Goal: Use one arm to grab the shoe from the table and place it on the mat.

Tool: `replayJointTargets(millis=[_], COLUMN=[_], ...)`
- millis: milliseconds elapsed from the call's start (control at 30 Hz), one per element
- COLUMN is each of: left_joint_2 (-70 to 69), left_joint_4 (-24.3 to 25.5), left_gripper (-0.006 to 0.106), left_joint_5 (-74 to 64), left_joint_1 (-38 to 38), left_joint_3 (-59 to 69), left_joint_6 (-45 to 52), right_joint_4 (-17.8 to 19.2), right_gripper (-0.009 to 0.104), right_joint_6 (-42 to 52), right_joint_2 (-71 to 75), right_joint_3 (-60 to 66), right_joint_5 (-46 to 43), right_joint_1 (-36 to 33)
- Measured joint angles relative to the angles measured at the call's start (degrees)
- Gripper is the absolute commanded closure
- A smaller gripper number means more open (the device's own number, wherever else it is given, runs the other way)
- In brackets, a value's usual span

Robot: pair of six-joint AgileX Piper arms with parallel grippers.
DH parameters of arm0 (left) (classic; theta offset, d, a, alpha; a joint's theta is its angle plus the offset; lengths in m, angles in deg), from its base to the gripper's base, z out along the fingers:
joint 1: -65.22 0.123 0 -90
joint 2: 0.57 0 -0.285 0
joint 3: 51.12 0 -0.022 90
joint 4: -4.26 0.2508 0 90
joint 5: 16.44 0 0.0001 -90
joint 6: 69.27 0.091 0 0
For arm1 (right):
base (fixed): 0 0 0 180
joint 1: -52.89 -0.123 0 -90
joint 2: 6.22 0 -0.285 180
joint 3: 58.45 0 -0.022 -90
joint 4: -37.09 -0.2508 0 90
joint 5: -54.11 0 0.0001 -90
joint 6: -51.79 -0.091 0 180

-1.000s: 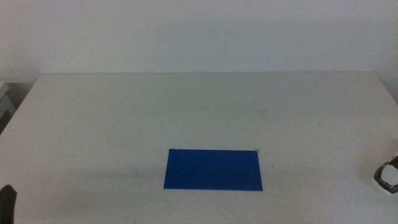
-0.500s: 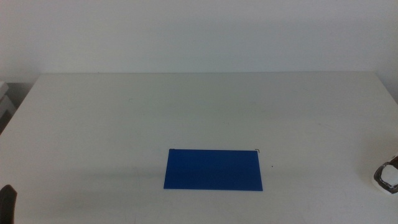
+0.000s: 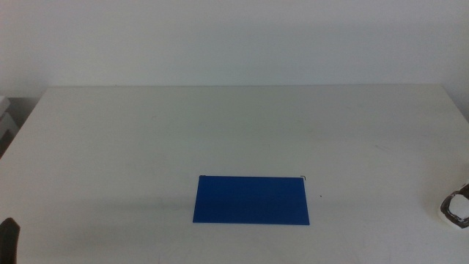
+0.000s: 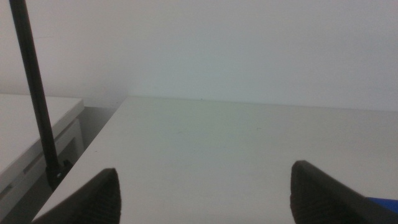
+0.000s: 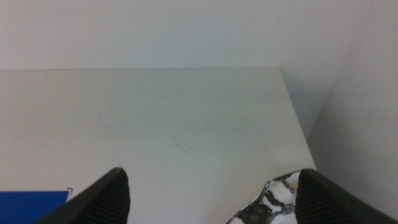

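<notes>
the table [image 3: 146, 139] is a wide plain white top that fills the middle view. on its near half, a little right of centre, lies the mat [image 3: 251, 199], a flat deep-blue rectangle with nothing on it; one corner of it shows in the right wrist view [image 5: 32, 207] and a sliver in the left wrist view [image 4: 382, 200].

the shoe [image 3: 457, 208] sits at the far right edge of the middle view, cut off by the frame, well apart from the mat. only its white, black and silvery end shows.

the right gripper [image 5: 211, 199] has its two dark jaws spread wide, gripping nothing. in the right wrist view the shoe's glossy silvery panel [image 5: 270, 202] lies between those jaws, just beside one of them; whether it touches that jaw i cannot tell.

the left gripper [image 4: 205, 196] waits at the near left corner of the table, where only a dark tip shows [image 3: 9, 238]. its jaws stand wide apart over bare tabletop.
</notes>
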Motion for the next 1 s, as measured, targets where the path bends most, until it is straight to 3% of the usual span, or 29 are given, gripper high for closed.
replayJointTargets(millis=[167, 333, 633, 1000], left_joint_2=[0.00, 0.00, 0.00, 0.00], left_joint_4=[0.00, 0.00, 0.00, 0.00], left_gripper=[0.007, 0.007, 0.007, 0.007], left_joint_5=[0.00, 0.00, 0.00, 0.00], left_joint_1=[0.00, 0.00, 0.00, 0.00], left_joint_3=[0.00, 0.00, 0.00, 0.00], left_joint_6=[0.00, 0.00, 0.00, 0.00], right_joint_4=[0.97, 4.49, 9.65, 10.49], right_gripper=[0.010, 0.010, 0.010, 0.010], right_joint_6=[-6.51, -15.62, -30.30, -33.03], right_joint_2=[-7.86, -16.49, -27.02, -29.63], right_joint_3=[-8.32, -16.02, -21.37, -21.37], right_joint_5=[6.16, 12.37, 15.73, 16.55], right_joint_1=[0.00, 0.00, 0.00, 0.00])
